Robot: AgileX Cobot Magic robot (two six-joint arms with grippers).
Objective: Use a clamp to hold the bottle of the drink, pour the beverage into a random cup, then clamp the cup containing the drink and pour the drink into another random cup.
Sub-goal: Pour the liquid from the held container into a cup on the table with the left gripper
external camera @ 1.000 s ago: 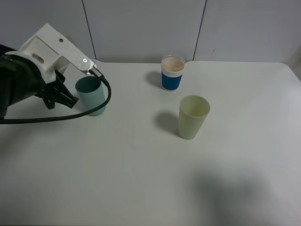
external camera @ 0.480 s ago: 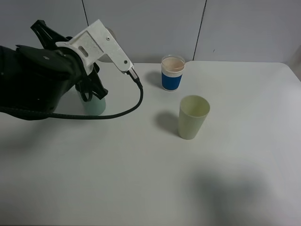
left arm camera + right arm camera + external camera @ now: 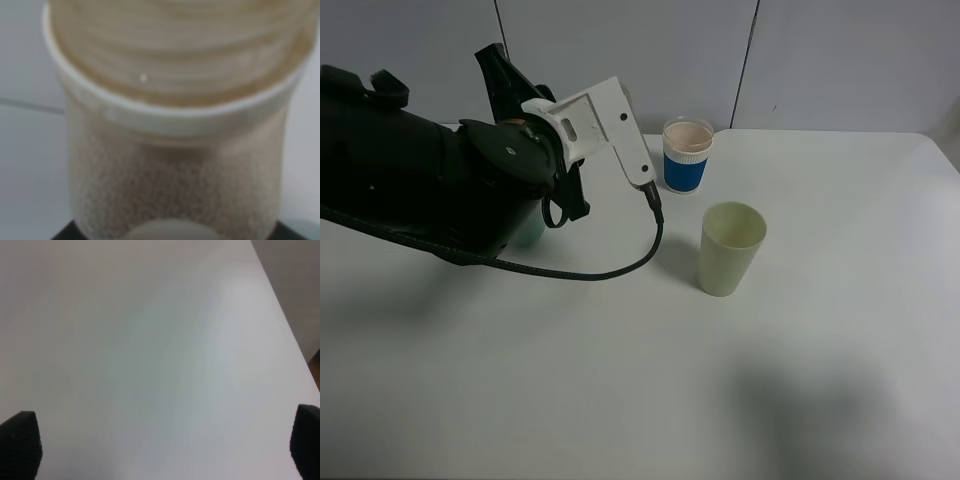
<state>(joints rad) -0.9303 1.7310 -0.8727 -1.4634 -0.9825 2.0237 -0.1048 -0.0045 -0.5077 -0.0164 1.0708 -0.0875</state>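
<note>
The bottle (image 3: 175,150) fills the left wrist view, blurred and very close, clear plastic with a threaded wide mouth and a brownish tint that may be the beverage. My left gripper (image 3: 172,235) is shut on it; only dark jaw corners show beneath it. In the exterior view the bulky black left arm (image 3: 430,180) hides both bottle and jaws, with its white camera mount (image 3: 595,130) just left of the blue cup (image 3: 686,155). The pale yellow-green tumbler (image 3: 730,248) stands upright in front of that cup. My right gripper (image 3: 162,445) hangs open over bare table.
A teal-green tumbler (image 3: 532,232) is almost wholly hidden behind the left arm. A black cable (image 3: 610,268) loops from the wrist mount down over the white table (image 3: 650,380). The table's right edge (image 3: 287,325) runs close to the right gripper.
The left arm has swung rightward from beside the teal tumbler toward the blue cup, its wrist turning, and now covers the teal tumbler. The cups have not moved.
</note>
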